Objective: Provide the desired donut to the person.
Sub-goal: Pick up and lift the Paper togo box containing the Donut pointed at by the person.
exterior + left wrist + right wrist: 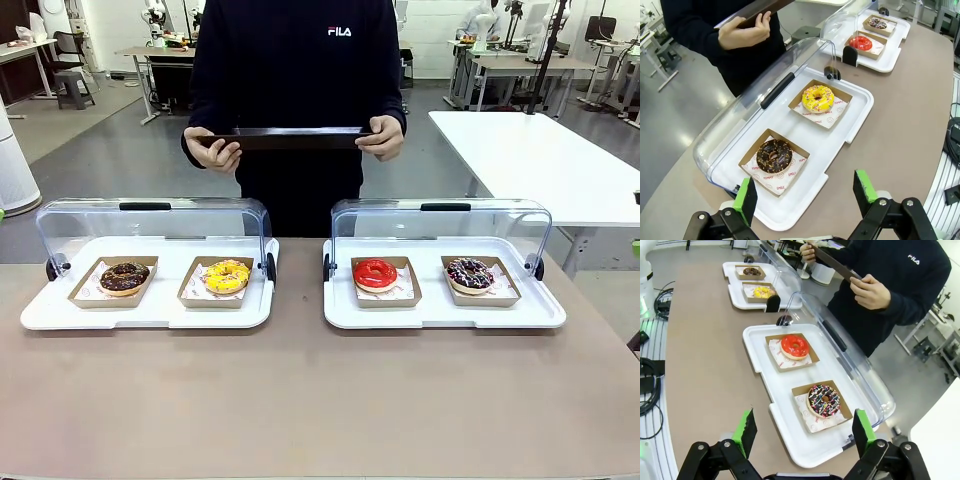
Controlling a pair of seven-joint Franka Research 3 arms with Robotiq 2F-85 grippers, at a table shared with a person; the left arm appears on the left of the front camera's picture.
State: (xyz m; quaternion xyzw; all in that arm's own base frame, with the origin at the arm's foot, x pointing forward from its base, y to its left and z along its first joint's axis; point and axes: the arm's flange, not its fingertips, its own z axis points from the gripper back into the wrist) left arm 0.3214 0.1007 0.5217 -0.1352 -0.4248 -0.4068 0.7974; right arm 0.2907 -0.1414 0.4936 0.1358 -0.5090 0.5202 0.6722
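Left gripper [805, 189]: fingers spread wide with nothing between the pads, at the bottom of its wrist view. The near edge of the left tray [860, 107] shows in the gap. Right gripper [803, 424] is the same: wide apart and empty at the bottom of its wrist view, with the near edge of the right tray [755, 350] in the gap. In the front view we see both white trays side by side on the table [300, 400], one centre-left and one centre-right, with clear lids [150, 222] tipped up at the back. There are four donuts, each in its own brown paper box. Choc donut [124, 277] is on the left and yellow donut [227, 275] on the right of the left tray. Red donut [375, 273] is on the left and sprinkle donut [469, 272] on the right of the right tray. We can't tell which one is wanted. Person [295, 70] stands top centre behind the table in a black FILA top, holding a dark flat board [290, 138] level, a hand [215, 152] at each end. All four donuts are well apart from the grippers and hands.
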